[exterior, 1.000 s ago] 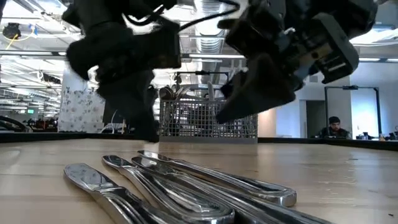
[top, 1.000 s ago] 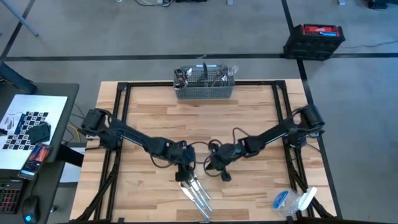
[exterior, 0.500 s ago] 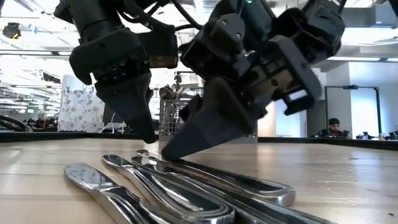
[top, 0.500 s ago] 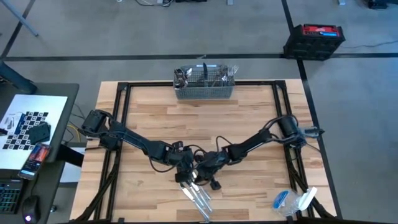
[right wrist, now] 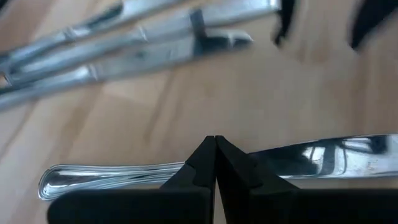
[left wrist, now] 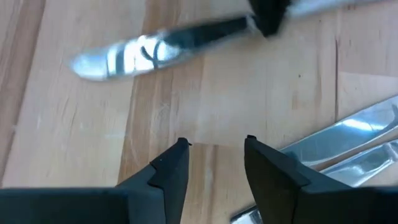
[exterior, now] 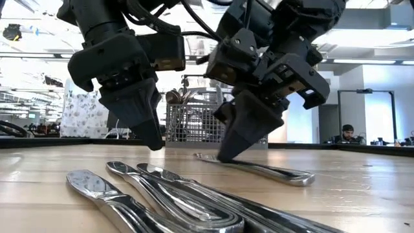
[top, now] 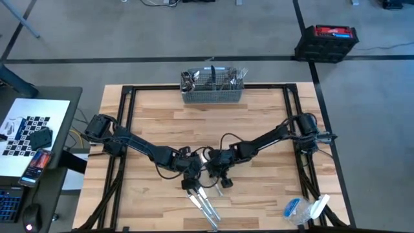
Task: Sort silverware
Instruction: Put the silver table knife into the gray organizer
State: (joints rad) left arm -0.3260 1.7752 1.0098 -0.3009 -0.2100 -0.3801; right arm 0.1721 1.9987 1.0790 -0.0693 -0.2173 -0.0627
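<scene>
Several shiny pieces of silverware (top: 204,204) lie side by side near the table's near edge, close up in the low view (exterior: 162,200). One table knife (exterior: 265,171) lies flat on the wood, apart from them on their far side. My right gripper (top: 221,181) stands shut with its tip on this knife. My left gripper (top: 189,184) hovers open just left of it, over bare wood (left wrist: 216,144), with the pile's ends (left wrist: 348,149) beside it. It touches nothing. My right gripper (right wrist: 215,140) comes from above, slanting down, and its shut fingertips (exterior: 226,154) press on the table knife about halfway along its length (right wrist: 261,158). The fingers lie across the knife. The knife lies flat on the table, with handle and blade reaching out to either side.
A grey wire-mesh basket (top: 212,90) holding more cutlery stands at the middle of the far edge (exterior: 217,126). A clear plastic object (top: 304,208) lies at the near right corner. Black rails (top: 123,129) frame the table. A person (exterior: 349,133) sits in the room behind.
My right gripper swung left and down onto the silverware pile. It then drew one knife out of the pile toward the far edge, so that the knife now lies apart from the rest. My left gripper stayed nearly still and open.
</scene>
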